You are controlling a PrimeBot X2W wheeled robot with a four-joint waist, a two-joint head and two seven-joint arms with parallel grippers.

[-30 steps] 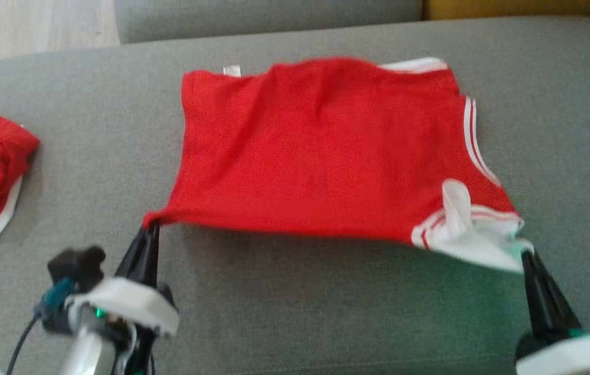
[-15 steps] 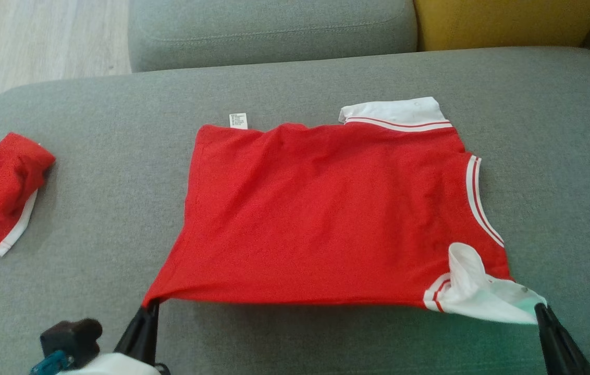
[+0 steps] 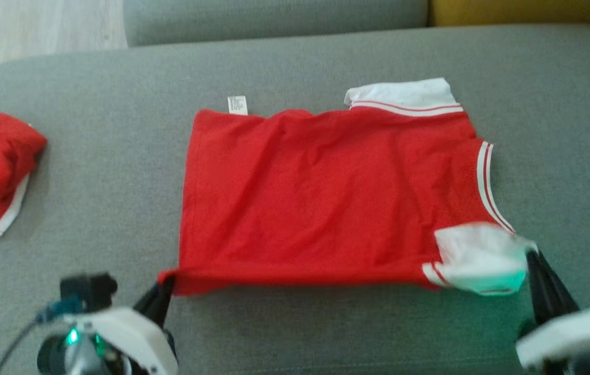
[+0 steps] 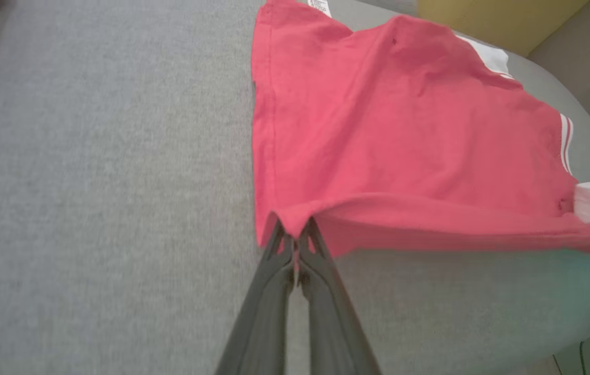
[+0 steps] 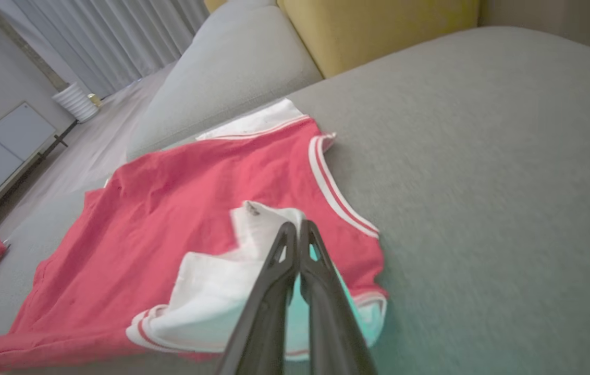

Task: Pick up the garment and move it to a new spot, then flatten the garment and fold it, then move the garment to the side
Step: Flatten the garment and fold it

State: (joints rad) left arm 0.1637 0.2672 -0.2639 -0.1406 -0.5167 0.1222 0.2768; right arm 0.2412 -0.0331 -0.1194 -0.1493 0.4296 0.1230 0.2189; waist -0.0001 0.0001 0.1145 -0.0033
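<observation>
Left hand (image 4: pixel 295 234) and right hand (image 5: pixel 295 229) each pinch a near corner of the red garment (image 3: pixel 326 198); head view blurred.

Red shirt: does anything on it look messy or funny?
Yes. Its white flap is crumpled and flopped over the red near corner, where the right gripper pinches it. The rest of the red shirt lies fairly flat on the sofa, with a few wrinkles.
</observation>
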